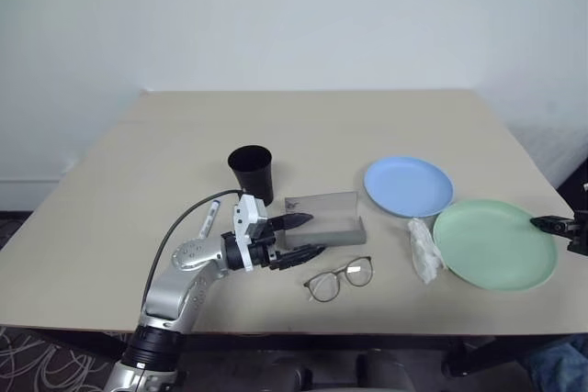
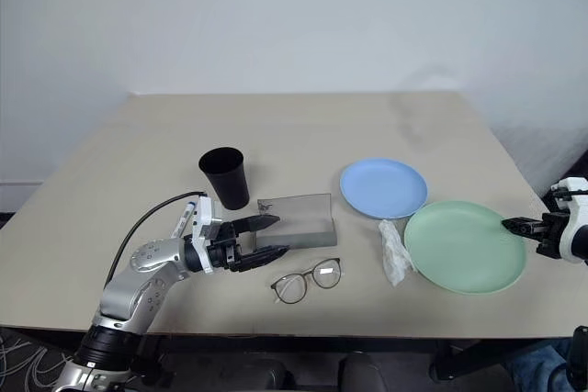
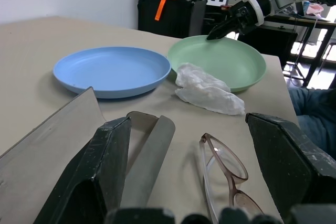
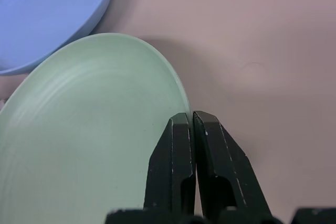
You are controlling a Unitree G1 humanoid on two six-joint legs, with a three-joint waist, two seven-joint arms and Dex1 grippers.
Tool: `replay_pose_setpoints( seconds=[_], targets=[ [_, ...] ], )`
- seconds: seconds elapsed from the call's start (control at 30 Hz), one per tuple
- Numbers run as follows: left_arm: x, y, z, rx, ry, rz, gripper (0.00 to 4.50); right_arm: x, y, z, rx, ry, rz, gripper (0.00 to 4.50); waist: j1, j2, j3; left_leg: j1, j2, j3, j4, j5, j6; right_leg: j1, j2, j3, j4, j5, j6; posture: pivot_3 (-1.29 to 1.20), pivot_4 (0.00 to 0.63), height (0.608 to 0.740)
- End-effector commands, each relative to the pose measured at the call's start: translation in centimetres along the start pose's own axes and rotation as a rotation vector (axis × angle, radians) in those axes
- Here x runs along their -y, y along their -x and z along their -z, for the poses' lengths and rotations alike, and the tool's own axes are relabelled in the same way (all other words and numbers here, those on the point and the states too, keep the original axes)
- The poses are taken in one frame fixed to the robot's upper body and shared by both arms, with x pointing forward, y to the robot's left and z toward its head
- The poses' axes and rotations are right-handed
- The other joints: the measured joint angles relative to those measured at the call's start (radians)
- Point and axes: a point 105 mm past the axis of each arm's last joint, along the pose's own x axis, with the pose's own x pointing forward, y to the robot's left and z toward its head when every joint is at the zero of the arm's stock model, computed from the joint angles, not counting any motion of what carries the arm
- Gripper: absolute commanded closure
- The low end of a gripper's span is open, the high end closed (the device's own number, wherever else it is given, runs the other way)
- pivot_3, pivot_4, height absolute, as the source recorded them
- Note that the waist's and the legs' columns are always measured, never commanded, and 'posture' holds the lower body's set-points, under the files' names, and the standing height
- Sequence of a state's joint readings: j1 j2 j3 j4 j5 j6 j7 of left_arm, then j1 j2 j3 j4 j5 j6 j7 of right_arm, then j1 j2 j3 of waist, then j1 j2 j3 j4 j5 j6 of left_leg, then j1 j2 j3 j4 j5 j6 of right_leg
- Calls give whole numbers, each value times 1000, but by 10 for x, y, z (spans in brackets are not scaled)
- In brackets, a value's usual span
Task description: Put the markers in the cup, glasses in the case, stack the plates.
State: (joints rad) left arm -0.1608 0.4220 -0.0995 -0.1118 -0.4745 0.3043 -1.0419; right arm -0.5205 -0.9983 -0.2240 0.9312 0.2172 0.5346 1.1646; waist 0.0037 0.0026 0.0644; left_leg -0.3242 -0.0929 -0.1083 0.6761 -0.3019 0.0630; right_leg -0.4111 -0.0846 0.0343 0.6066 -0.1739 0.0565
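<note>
Currently the left gripper hovers spread wide beside the open case, just above the thin wire glasses, which look light and fragile, best pinched at the bridge, while the right gripper, pressed together, grips the green plate's rim.

The right gripper, fingers pressed together, is gripping the mint green plate's rim, the light blue plate lying beyond
</note>
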Motion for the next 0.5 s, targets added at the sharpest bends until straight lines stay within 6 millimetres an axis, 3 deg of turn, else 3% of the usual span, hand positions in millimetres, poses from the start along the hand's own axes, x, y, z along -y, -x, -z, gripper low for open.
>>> replay_pose_setpoints(
  seconds=[0.03,0.33,0.5],
  targets=[
    [2,-3,-10,23,-33,15,815,1,13,-14,42,26,-15,4470,0,0,0,0,0,0,0,0,0,0,0,0,0,0,0,0,0,740],
    [1,-2,-9,14,-36,18,815,19,26,-7,63,-18,62,4470,0,1,0,0,-1,2,0,-2,1,-1,0,2,0,0,0,0,0,740],
    [2,-2,-9,10,-36,24,815,17,28,-13,103,-32,45,4470,-3,1,0,0,0,8,0,-2,2,-1,0,5,0,0,1,0,0,740]
  ],
)
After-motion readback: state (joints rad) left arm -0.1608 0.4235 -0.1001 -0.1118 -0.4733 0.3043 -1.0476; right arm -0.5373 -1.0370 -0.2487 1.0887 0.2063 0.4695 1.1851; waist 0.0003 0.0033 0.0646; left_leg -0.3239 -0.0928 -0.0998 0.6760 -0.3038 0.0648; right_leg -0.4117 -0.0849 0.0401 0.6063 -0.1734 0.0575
